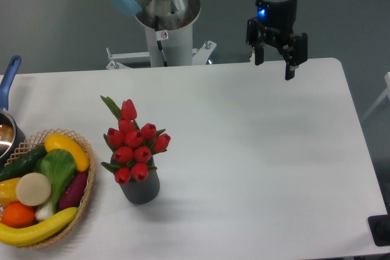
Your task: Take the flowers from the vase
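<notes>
Toward the front left of the white surface (256,150), the flowers (135,141) stand with their stems down in the dark grey vase (141,187), the red buds and green leaves rising above its rim, just right of a wicker basket (85,194) filled with toy fruit and vegetables. Well apart from them, above the far right edge, the claw (275,59) hangs with its two fingers spread open and nothing between them. A blue-handled pot (8,123) shows at the left border.
</notes>
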Controlling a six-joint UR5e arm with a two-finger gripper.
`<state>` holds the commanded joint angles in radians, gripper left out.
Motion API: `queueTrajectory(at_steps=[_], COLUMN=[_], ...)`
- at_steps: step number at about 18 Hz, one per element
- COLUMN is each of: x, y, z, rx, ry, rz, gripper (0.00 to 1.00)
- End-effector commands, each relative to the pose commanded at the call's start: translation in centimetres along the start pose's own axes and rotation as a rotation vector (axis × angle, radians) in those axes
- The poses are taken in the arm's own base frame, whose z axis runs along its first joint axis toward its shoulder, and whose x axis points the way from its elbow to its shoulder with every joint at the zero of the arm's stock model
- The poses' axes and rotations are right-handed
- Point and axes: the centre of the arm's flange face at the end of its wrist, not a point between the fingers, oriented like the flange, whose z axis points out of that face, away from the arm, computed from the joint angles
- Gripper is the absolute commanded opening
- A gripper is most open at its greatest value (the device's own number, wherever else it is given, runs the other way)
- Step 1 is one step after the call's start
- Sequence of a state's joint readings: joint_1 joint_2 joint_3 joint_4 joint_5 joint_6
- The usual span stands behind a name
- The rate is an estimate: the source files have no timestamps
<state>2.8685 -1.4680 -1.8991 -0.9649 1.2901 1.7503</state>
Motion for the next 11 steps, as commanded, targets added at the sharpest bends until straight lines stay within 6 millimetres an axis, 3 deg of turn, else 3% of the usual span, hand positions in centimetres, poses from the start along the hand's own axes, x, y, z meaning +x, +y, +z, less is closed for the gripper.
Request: queueTrajectory(at_steps=[11], x=[0.40], y=[-0.93], z=[0.45], rx=[0.037], ry=[0.003], rz=[-0.064], gripper=[1.00])
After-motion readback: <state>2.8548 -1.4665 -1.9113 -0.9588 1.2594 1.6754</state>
